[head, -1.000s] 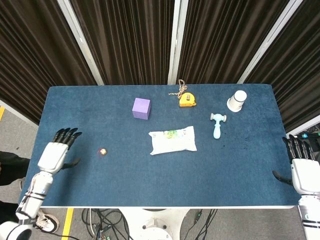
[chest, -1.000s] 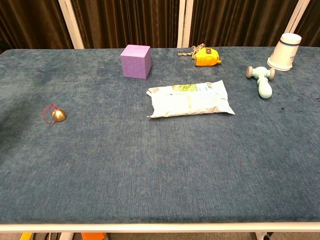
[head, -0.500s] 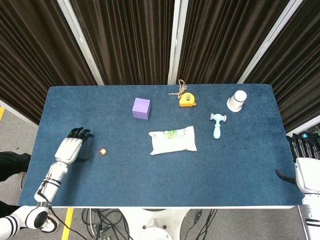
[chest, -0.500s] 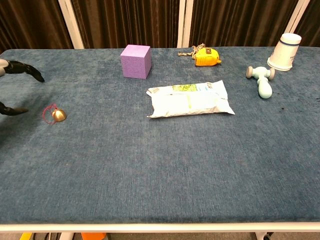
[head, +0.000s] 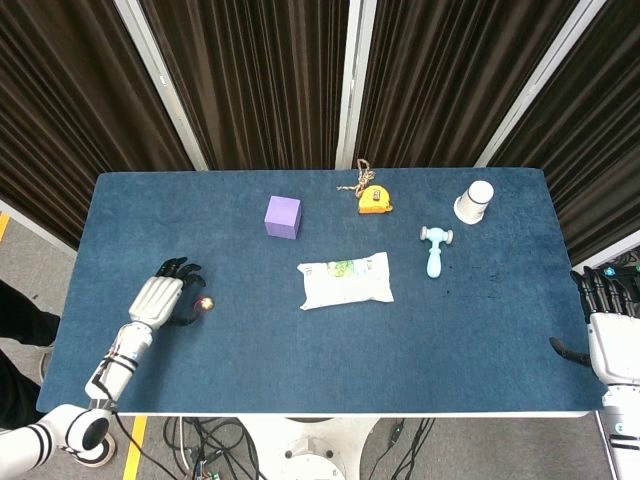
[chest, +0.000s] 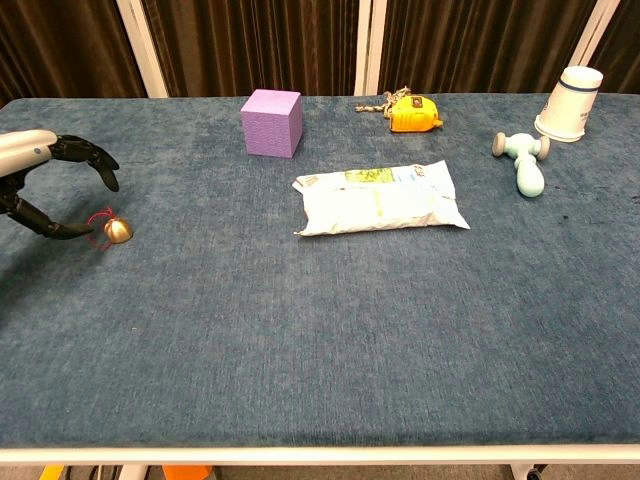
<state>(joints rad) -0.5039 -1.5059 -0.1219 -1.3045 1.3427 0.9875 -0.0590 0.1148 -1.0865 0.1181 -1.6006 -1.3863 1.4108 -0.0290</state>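
Note:
My left hand (head: 164, 298) hovers at the table's left side, fingers spread, right beside a small gold bell on a red cord (head: 206, 303). In the chest view the left hand (chest: 48, 175) arches over the bell (chest: 117, 231), its thumb reaching the cord while the other fingers stay above; nothing is gripped. My right hand (head: 606, 335) hangs off the table's right edge, fingers apart, holding nothing, and is absent from the chest view.
On the blue table (head: 250, 350) lie a purple cube (head: 283, 216), a white snack packet (head: 345, 281), a yellow tape measure (head: 374, 200), a light-blue toy hammer (head: 435, 249) and an upturned paper cup (head: 475, 201).
My left hand has moved rightward across the table to the bell, and its fingers now curve over it. The right hand has barely shifted.

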